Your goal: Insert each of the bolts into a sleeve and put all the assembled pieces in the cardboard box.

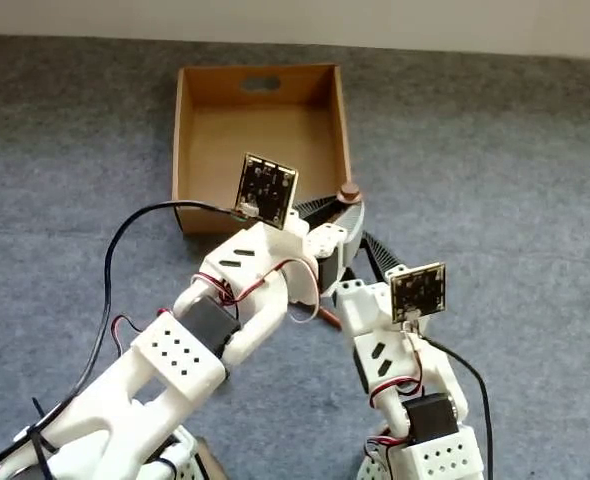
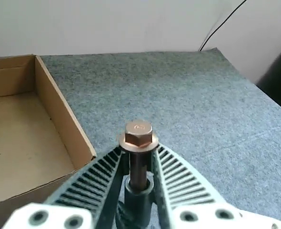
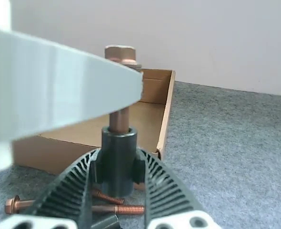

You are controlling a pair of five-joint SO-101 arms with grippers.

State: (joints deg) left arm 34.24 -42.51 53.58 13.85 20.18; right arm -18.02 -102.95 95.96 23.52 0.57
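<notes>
Left gripper point(image 2: 138, 151) releases the upright copper bolt point(image 2: 138, 135), its shank entering the dark sleeve point(image 3: 117, 143) that the right gripper point(image 3: 117, 156) grips, just beside the cardboard box point(image 3: 165, 109); perhaps two loose bolts point(image 3: 107, 208) lie below on carpet point(image 3: 235, 157).

The counter point(image 1: 535, 150) is covered by a grey, felt-like mat. A pale wall point(image 3: 216, 38) is seen behind it, and a thin black cable point(image 2: 221, 24) is seen against that wall.

Left end effector point(image 2: 139, 151) — opening, right point(image 3: 117, 158) — clamped.
</notes>
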